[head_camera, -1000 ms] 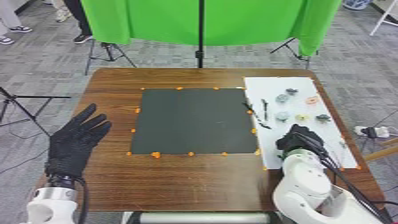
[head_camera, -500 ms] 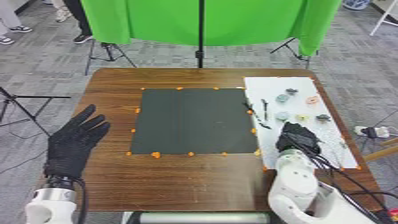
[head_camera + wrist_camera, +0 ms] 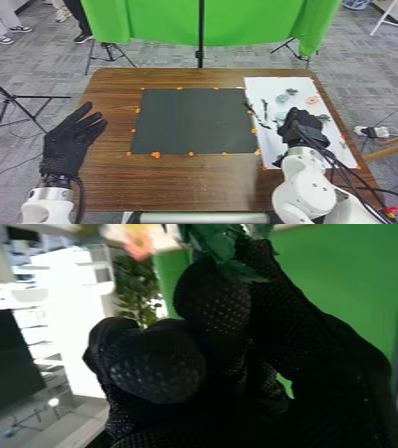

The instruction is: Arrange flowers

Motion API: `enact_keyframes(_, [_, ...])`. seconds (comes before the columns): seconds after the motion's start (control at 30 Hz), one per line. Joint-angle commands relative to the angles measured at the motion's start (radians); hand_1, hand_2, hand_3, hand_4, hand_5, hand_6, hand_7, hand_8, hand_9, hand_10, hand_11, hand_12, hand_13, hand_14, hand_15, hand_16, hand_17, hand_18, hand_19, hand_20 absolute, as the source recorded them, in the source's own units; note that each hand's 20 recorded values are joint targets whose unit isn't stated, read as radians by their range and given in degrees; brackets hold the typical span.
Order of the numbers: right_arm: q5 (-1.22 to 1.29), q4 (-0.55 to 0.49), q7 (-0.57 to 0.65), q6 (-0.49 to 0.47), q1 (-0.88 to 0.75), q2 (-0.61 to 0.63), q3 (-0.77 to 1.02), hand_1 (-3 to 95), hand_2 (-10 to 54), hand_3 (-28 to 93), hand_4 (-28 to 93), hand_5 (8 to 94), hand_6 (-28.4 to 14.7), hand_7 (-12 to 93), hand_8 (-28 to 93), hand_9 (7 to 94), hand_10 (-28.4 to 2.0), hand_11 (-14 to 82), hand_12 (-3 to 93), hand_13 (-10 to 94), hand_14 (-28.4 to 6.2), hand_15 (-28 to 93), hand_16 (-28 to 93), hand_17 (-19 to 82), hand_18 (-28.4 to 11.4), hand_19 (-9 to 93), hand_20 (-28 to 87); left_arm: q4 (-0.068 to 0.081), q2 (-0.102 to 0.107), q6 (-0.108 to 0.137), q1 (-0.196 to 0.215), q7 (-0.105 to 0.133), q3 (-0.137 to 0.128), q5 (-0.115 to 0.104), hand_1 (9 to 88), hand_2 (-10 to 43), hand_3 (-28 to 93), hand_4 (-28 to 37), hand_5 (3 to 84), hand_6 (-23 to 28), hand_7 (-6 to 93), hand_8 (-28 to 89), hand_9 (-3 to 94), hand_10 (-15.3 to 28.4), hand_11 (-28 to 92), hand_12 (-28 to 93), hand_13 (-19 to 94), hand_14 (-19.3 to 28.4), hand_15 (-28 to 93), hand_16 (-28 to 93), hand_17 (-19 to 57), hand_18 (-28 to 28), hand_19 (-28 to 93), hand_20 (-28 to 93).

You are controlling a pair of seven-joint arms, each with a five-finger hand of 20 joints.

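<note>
In the head view, my right hand is over the middle of the white board, covering some small flowers. A teal flower, a dark one and a pink-orange one lie beyond it; dark stems lie by the board's left edge. The dark sheet is bare. In the right wrist view, my right hand has curled fingers pinching green leaves; an orange-pink flower is farther off. My left hand is open, fingers straight, at the table's left edge.
The brown table surrounds the dark sheet, with orange markers along the sheet's edges. Beyond the table stand a green backdrop and a black pole. A pale roller runs along the near edge.
My right hand has risen over the white board, covering the yellow flower that showed before. My left hand has shifted very slightly.
</note>
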Motion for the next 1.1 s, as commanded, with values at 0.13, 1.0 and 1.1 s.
enact_keyframes(0.13, [0.029, 0.108, -0.255, -0.065, 0.314, -0.341, -0.152, 58.1, -9.5, 73, -28, 89.9, -5.8, 23, 16, 92.4, -11.8, 48.6, 22.9, 91, -7.0, 68, 19, 52, -25.6, 93, 45, -0.041, 0.027, 0.027, 0.037, 0.011, -0.031, 0.006, 25.3, 7.0, 80, -22.7, 40.9, 10.6, 12.1, -9, 37.1, 20.6, 28, 11, 26, 27.2, 54, -9, -9.7, 25.2, 53, 13])
enact_keyframes(1.0, [0.194, 0.703, -0.247, -0.319, 0.586, -0.701, -0.422, 53.4, -9.5, 72, -28, 86.7, -4.2, 32, 12, 88.7, -11.5, 56.8, 22.8, 89, -7.5, 73, 18, 51, -25.3, 93, 48, 0.038, 0.088, -0.023, -0.251, -0.076, 0.097, 0.031, 25.3, 6.7, 80, -22.5, 40.9, 10.6, 12.1, -9, 37.2, 20.6, 28, 11, 26, 27.3, 54, -9, -9.8, 25.2, 53, 13])
enact_keyframes(1.1, [0.205, 0.687, -0.241, -0.347, 0.584, -0.707, -0.433, 52.7, -9.5, 72, -28, 86.6, -3.9, 34, 12, 88.5, -11.5, 58.7, 23.2, 88, -8.0, 75, 18, 50, -25.5, 93, 50, 0.038, 0.093, -0.028, -0.250, -0.065, 0.101, 0.032, 25.4, 6.7, 80, -22.5, 40.9, 10.6, 12.2, -9, 37.1, 20.7, 28, 11, 26, 27.3, 54, -9, -9.7, 25.2, 53, 13])
